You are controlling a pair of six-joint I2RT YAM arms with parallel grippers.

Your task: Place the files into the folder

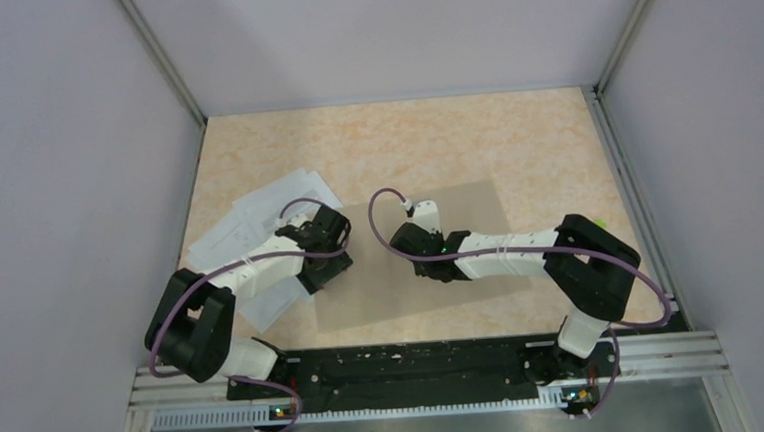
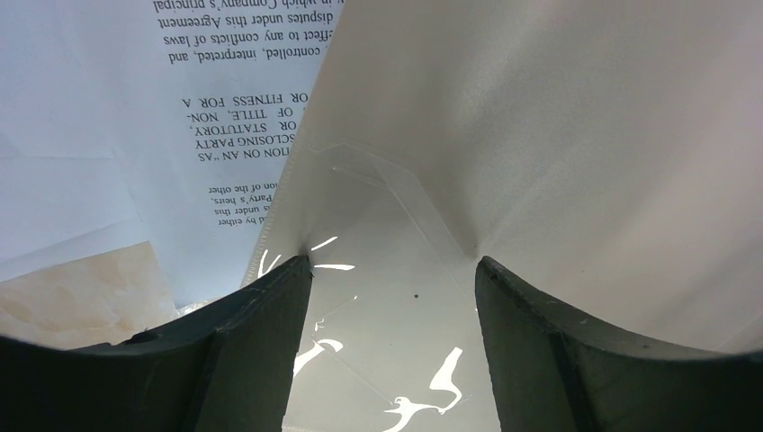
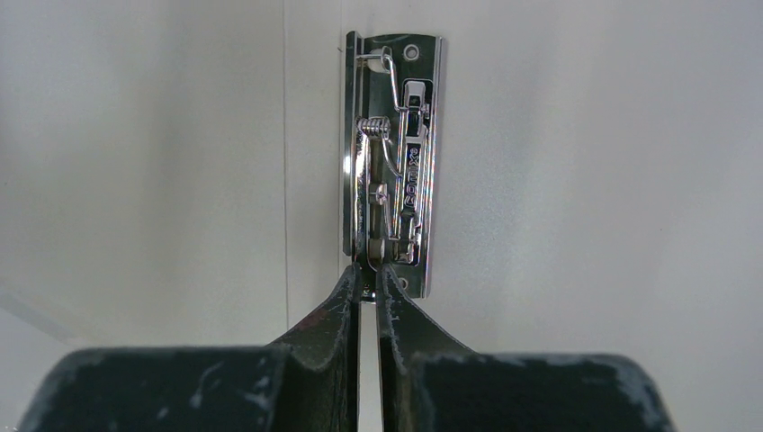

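Folder (image 1: 443, 297) lying open on a beige table (image 1: 403, 140), with two robot arms reaching onto it.
White files (image 1: 229, 235), some printed with lines of black text, lie fanned in a loose pile just beside the folder's left edge, outside it. Left gripper (image 2: 393, 265) is at that same left edge, its jaws spread wide and gripping nothing, with the folder's pale inner surface curving up between the fingers. Right gripper (image 3: 369, 274) is over the folder's middle, close to the crease, its jaws pinched almost together on the near end of the chrome metal clip (image 3: 396, 153) fixed inside the folder.
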